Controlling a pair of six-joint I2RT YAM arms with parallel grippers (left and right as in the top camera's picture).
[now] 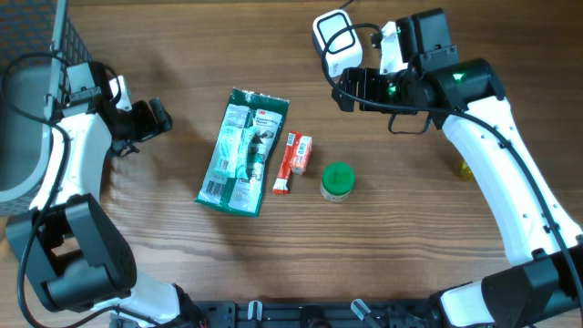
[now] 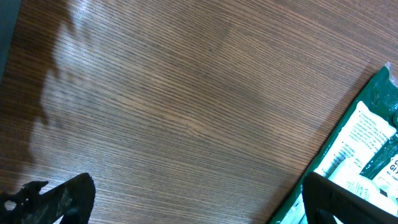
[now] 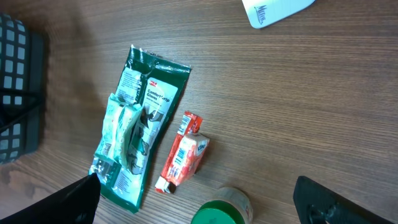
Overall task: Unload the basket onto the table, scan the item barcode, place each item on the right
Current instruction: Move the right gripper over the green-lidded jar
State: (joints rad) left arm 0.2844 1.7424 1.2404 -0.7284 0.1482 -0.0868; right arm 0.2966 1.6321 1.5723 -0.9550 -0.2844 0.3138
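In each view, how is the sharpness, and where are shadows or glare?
Overhead: sharp, evenly lit, a faint shadow on the table upper left. Left wrist: crisp wood grain, soft shadow top left, left pincer's fingers blurred. Right wrist: green packet readable, slight glare; right pincer's fingers dark, unfocused.

Open tabletop [image 1: 173,228] lies left of the green packet [image 1: 242,150]; red sachet [image 1: 292,163] and jar [image 1: 338,181] crowd right.

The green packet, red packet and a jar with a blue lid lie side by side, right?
No: the jar has a green lid, not blue, as the overhead view shows. The green packet and red packet do lie beside it.
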